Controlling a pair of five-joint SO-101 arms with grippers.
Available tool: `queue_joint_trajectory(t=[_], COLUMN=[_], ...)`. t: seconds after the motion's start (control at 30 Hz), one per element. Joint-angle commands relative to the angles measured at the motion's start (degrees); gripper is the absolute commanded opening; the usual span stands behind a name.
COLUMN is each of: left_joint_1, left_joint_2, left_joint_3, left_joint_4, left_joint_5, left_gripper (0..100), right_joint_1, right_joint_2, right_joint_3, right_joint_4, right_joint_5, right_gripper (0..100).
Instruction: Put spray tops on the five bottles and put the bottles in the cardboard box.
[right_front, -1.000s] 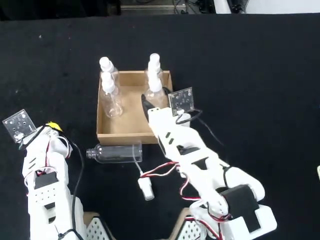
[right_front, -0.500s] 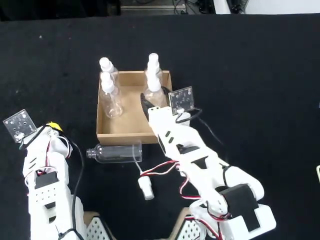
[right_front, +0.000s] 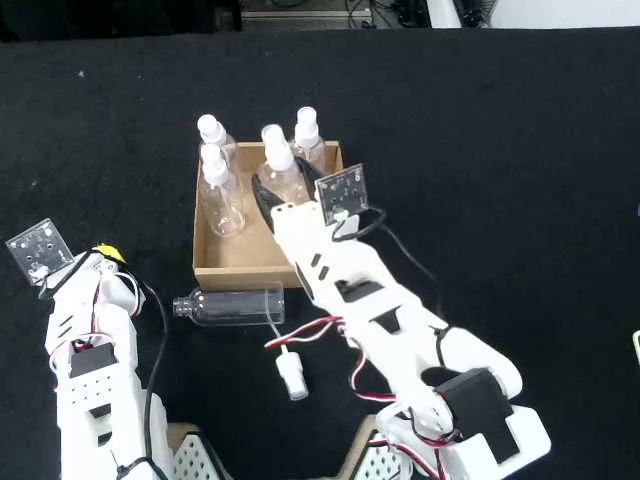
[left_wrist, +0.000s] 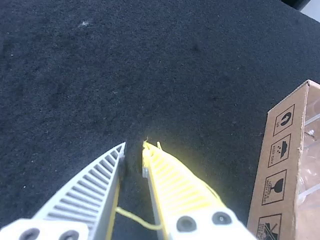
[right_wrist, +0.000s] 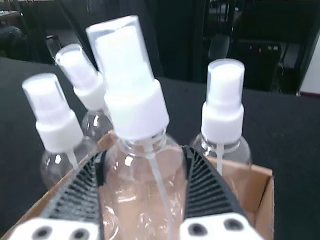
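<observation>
- Stand upright at the open brown cardboard box (right_front: 197, 255) (left_wrist: 280, 165): four clear plastic bottles with white spray tops.
- Three of the four free-standing: front-left bottle (right_front: 222, 200) and back-left bottle (right_front: 213, 138) along one wall, back-right bottle (right_front: 310, 135) (right_wrist: 222, 110) at the far corner.
- Fourth in the count: the held bottle (right_front: 280, 172) (right_wrist: 142, 185), over the box's back half between the others. Cannot tell whether its base touches the box floor.
- Right gripper (right_front: 279, 192) (right_wrist: 145, 155): clamps two black ribbed fingers (right_wrist: 80, 192) on the held bottle's clear body, one on each side, just under the white collar.
- Lies on its side on the black table cloth (right_front: 500, 150), just in front of the box: one lying bottle (right_front: 235, 305), clear plastic, no top, open neck toward the left arm.
- Rests on the cloth near the lying bottle: one loose white spray top (right_front: 290, 378) with a thin dip tube, beside the right arm's red and white wires (right_front: 310, 335).
- Left gripper (right_front: 105, 256) (left_wrist: 134, 146): sits over bare cloth, apart from the box on its left side. One white finger and one yellow finger, nearly together with a thin slit between the tips, nothing held.
</observation>
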Motion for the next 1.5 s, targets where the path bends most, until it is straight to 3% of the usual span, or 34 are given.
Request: queue_joint_trajectory(t=[0.0,0.73,0.97,1.47], left_joint_1=[0.0,0.0,0.0,0.0], left_joint_2=[-0.6,-0.6,-0.6,-0.6], left_joint_3=[-0.5,-0.6,-0.6,-0.7], left_joint_4=[-1.6,-1.6,-1.6,-1.6], left_joint_5=[0.2,0.2,0.2,0.2], left_gripper=[4,4,4,4], right_joint_1=[-1.0,-0.9,-1.2,-3.3], right_joint_2=[0.5,15.1,15.1,14.9], right_joint_3=[-4.6,-13.4,-13.1,-11.9], right_joint_4=[-0.9,-1.0,-1.0,-0.9], right_joint_5=[-0.4,-0.3,-0.3,-0.3], right_gripper=[1.1,1.5,13.2,9.3])
